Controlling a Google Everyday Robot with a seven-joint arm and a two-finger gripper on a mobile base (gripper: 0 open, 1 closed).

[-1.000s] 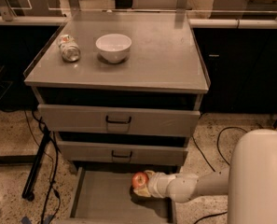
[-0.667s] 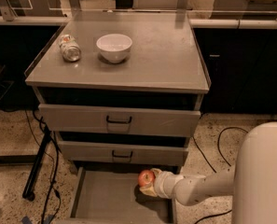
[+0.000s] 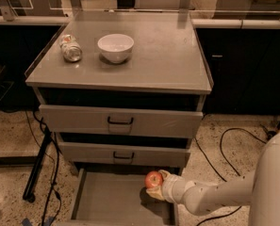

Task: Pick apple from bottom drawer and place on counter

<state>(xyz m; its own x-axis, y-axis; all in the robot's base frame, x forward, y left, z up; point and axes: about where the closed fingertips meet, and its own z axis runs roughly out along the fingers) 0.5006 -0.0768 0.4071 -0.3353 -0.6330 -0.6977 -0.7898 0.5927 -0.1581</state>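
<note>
In the camera view, you look down on a grey metal cabinet with its three drawers stepped out toward you. Your gripper (image 3: 159, 186) is low at the near right, over the far right corner of the bottom drawer (image 3: 109, 200). Its pale fingers (image 3: 165, 175) are closed around the apple (image 3: 153, 179), one above and one beneath. The apple is small, round, red-orange and glossy, and it sits in that grip just in front of the middle drawer (image 3: 83, 152). A soft shadow lies under it on the drawer floor. You cannot tell whether the fruit touches the floor.

The bottom drawer is a shallow rectangular tray with plain, dull grey walls and a smooth floor. The middle drawer and the top drawer (image 3: 73, 119) above it have flat grey fronts, each with a thin black handle at its centre.

The counter (image 3: 168, 55) is a smooth, flat grey slab with a slightly raised rim. Just left of its centre stands a round, glazed white bowl (image 3: 115, 46). Just left of the bowl a drink can (image 3: 71, 48) lies on its side.

Your arm (image 3: 210, 197) is a rounded, matte white shell reaching in from the near right. Dark cables (image 3: 224, 142) curl over the speckled floor (image 3: 7, 135).
</note>
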